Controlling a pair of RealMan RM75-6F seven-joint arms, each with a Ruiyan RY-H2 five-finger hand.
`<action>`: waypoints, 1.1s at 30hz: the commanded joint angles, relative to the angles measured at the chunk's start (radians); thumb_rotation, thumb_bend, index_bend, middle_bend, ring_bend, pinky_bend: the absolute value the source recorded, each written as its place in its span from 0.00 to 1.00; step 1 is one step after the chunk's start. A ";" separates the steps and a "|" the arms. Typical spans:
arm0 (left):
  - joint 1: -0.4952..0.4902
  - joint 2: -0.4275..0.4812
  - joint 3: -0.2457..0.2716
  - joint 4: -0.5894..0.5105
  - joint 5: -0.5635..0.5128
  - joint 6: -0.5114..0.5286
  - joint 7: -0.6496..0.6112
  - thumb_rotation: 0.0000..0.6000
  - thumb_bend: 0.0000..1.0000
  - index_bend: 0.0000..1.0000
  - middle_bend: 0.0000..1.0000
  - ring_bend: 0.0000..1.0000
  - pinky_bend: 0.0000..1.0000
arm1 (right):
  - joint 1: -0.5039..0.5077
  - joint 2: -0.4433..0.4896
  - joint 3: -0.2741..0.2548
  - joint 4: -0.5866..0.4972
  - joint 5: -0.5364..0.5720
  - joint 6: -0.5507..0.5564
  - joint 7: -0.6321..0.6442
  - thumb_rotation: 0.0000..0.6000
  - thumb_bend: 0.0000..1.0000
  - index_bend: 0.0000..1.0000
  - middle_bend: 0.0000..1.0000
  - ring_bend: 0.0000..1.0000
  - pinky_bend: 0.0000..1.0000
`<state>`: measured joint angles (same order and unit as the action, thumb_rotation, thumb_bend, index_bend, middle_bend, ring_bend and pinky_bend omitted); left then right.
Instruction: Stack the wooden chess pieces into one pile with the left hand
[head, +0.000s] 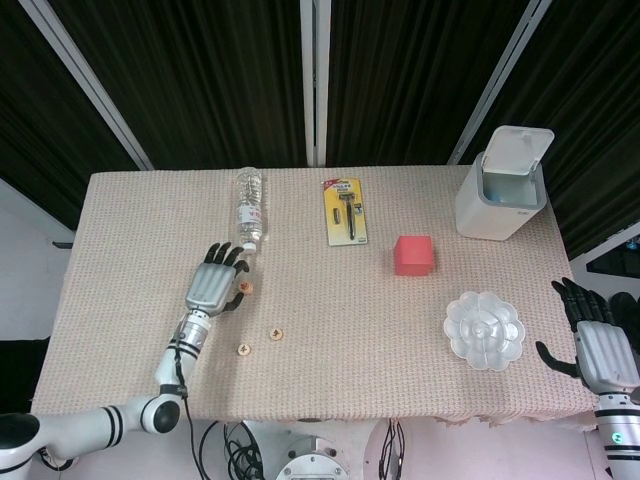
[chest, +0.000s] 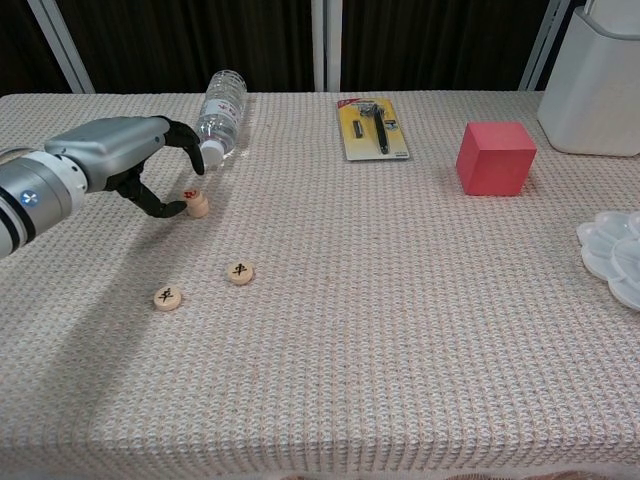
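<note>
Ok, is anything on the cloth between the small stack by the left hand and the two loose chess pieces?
Nothing visible. Only bare tablecloth separates the stack beside the left hand from the two loose pieces. The bottle lies behind the stack.

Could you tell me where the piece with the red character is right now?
In the chest view it sits far left, at the left hand's fingertips, just below the bottle cap: red-marked piece.
</note>
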<state>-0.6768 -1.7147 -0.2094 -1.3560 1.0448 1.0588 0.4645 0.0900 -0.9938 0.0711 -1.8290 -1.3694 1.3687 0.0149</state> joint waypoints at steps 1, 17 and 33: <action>0.019 0.020 0.011 -0.054 0.028 0.048 0.007 1.00 0.31 0.33 0.11 0.00 0.00 | 0.001 -0.001 0.000 0.001 0.000 -0.002 0.000 1.00 0.24 0.00 0.00 0.00 0.00; 0.291 0.103 0.259 -0.393 0.207 0.367 0.031 1.00 0.31 0.36 0.11 0.00 0.00 | 0.000 -0.010 -0.001 0.003 -0.008 0.006 -0.008 1.00 0.24 0.00 0.00 0.00 0.00; 0.350 -0.005 0.287 -0.255 0.249 0.303 -0.012 1.00 0.31 0.35 0.12 0.00 0.00 | 0.002 -0.011 -0.004 0.001 -0.011 0.003 -0.010 1.00 0.24 0.00 0.00 0.00 0.00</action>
<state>-0.3296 -1.7152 0.0797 -1.6155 1.2895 1.3643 0.4576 0.0915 -1.0054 0.0671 -1.8283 -1.3805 1.3718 0.0041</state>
